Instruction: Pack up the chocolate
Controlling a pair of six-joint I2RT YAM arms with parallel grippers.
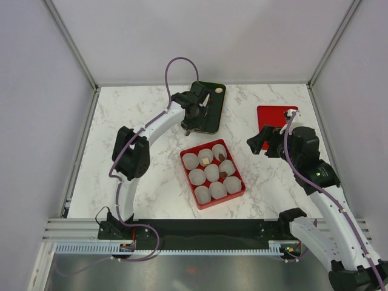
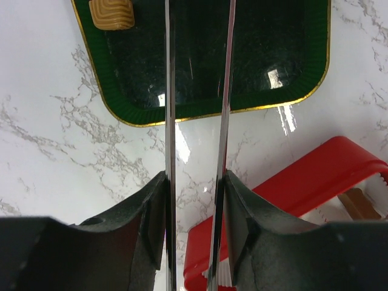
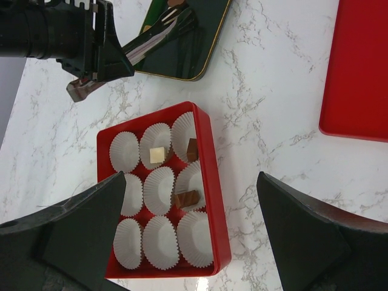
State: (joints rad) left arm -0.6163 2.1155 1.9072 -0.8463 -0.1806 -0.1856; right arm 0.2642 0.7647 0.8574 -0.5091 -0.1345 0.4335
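Note:
A tan chocolate lies at the far corner of the dark green tray; another shows in the left wrist view. The red box holds several white paper cups. A cream-white cube and two brown pieces sit in its cups. My left gripper holds metal tweezers that reach over the tray; their tips are out of view. My right gripper is open and empty, to the right of the box.
A flat red lid lies on the marble table at the back right, also in the right wrist view. The left arm's wrist hangs over the tray's near end. Frame posts and walls border the table.

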